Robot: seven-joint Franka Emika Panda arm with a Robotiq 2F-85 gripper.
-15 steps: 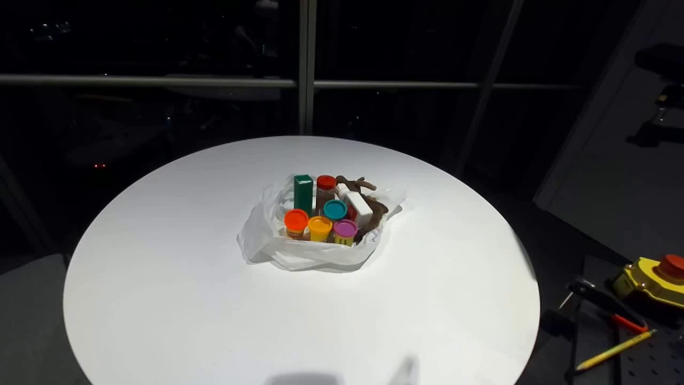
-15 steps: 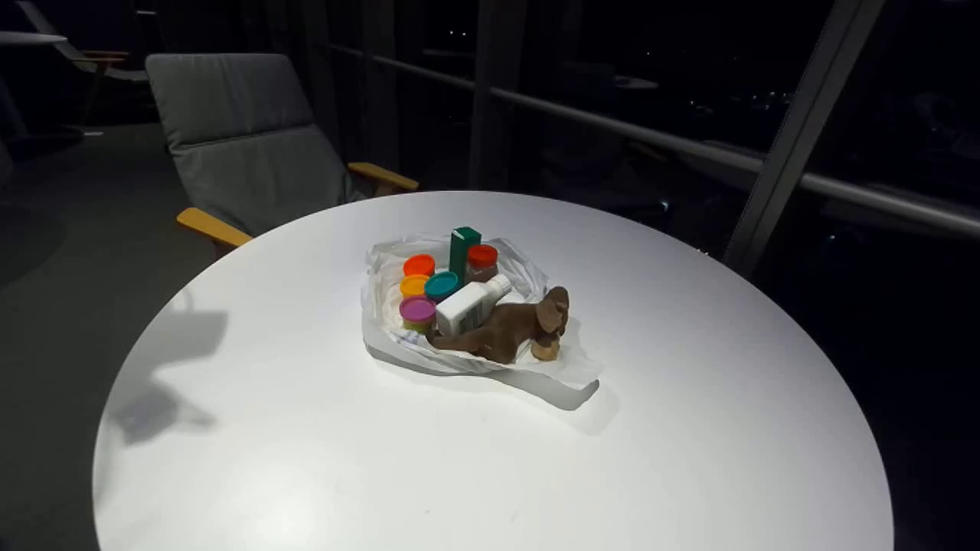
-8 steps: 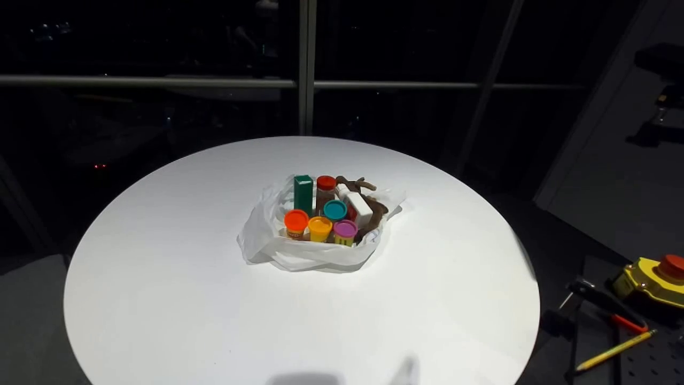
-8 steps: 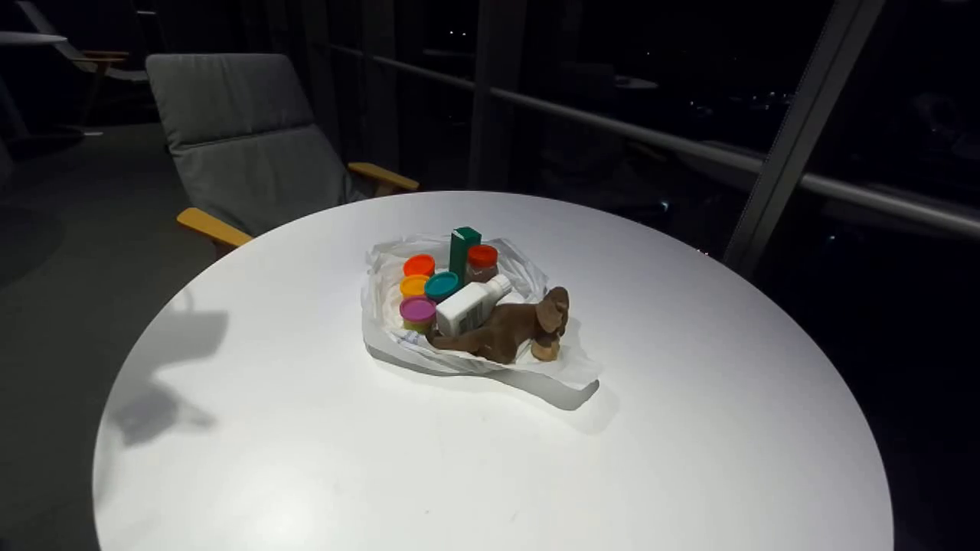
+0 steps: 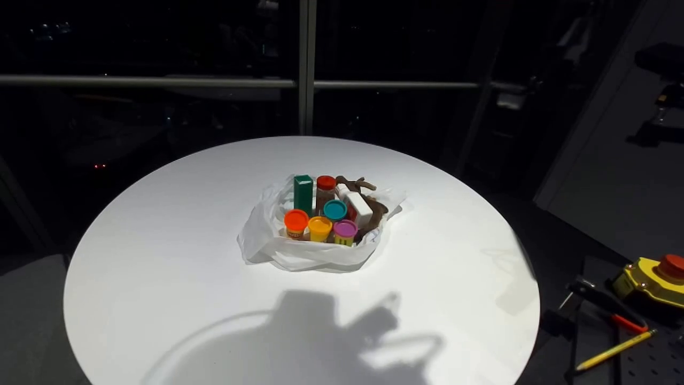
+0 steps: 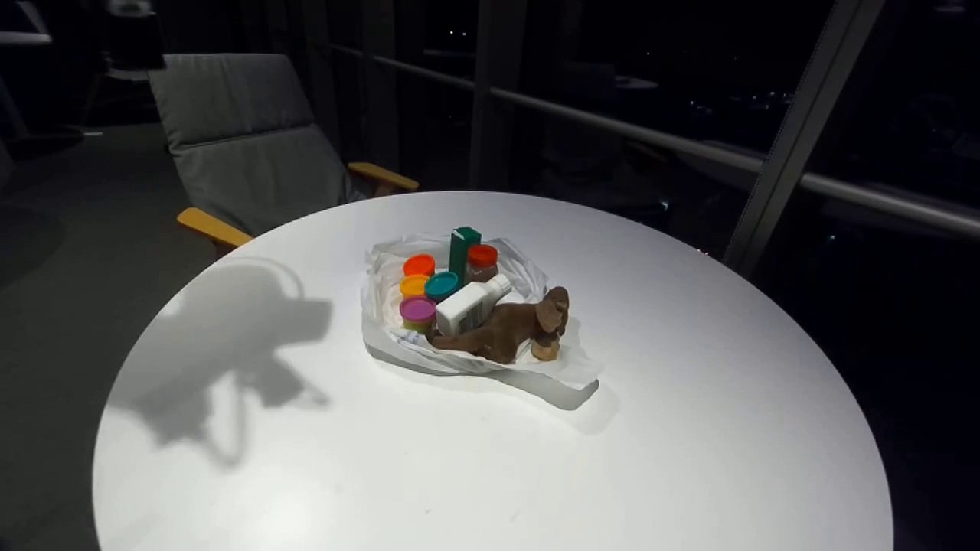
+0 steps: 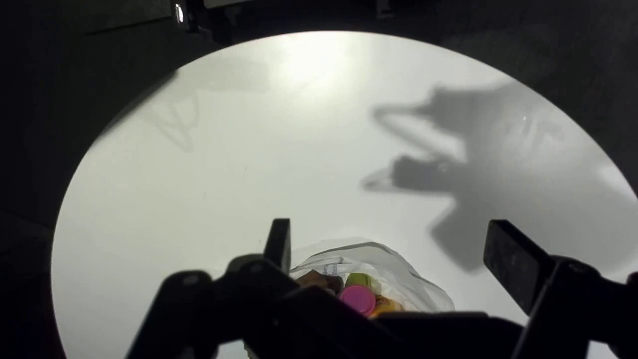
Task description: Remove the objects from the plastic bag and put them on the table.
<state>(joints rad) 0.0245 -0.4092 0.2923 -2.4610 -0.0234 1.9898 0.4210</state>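
Near the middle of the large round white table [image 5: 149,256], a crinkled, translucent plastic bag [image 5: 310,258], gaping wide. Above the table in the wrist view, a gripper [image 7: 390,237], released and fully spread, jaws far apart and clear of the plastic bag. Inside the plastic bag, along one side, a brown animal-like figure [image 6: 505,330]; then a tilted white bottle [image 6: 464,308], an upright green box [image 6: 463,251], a red-capped jar [image 6: 482,260] and four lidded tubs [image 6: 417,310].
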